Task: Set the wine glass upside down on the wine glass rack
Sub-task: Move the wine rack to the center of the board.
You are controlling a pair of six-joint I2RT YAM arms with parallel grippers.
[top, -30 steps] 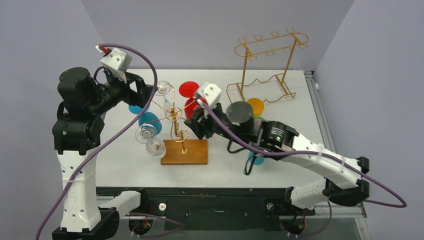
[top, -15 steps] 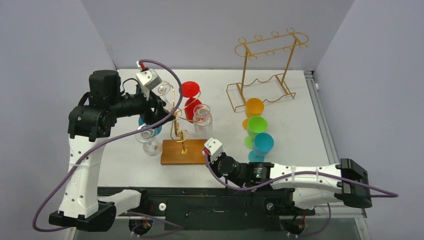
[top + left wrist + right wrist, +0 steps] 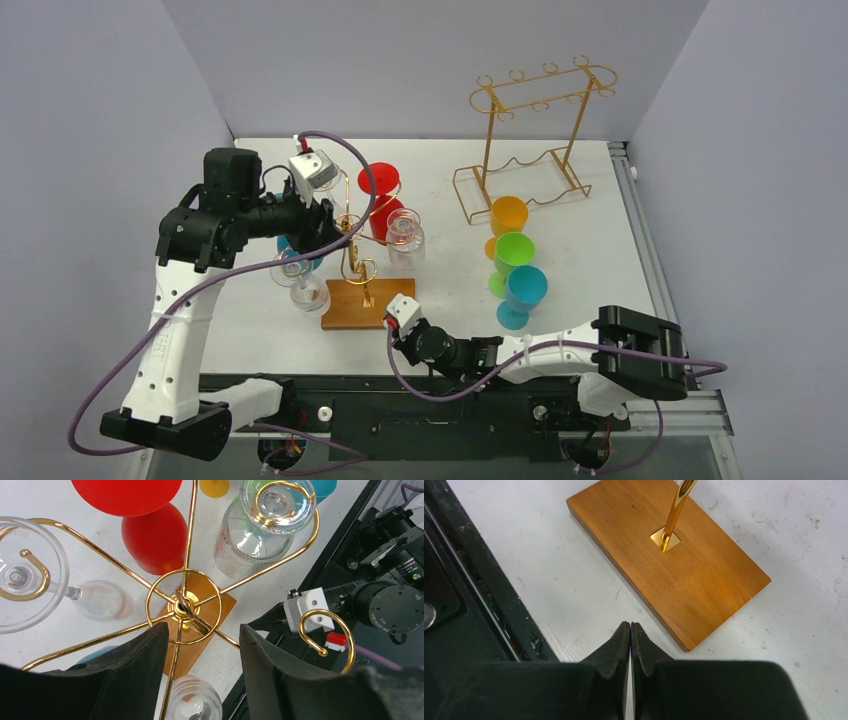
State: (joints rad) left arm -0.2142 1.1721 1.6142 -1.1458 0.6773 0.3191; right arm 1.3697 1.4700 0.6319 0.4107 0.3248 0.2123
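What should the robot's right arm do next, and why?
Probably keep the shut, empty right gripper moving left, to the rack's wooden base: it is already heading that way, low over the table.

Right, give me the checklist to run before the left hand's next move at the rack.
1. Left hand empty: ok, jaws apart, nothing between.
2. Right hand out of the way: ok, shut, low by the wooden base, apart from it.
3. Free spiral arm on the wine glass rack: ok, one curl empty.
4. Clear ribbed glass seated: ok, foot in its curl.
5. All glasses hung: not ok; orange glass, green glass and blue glass stand on the table.
6. Left hand's clearance above the rack: cannot tell.
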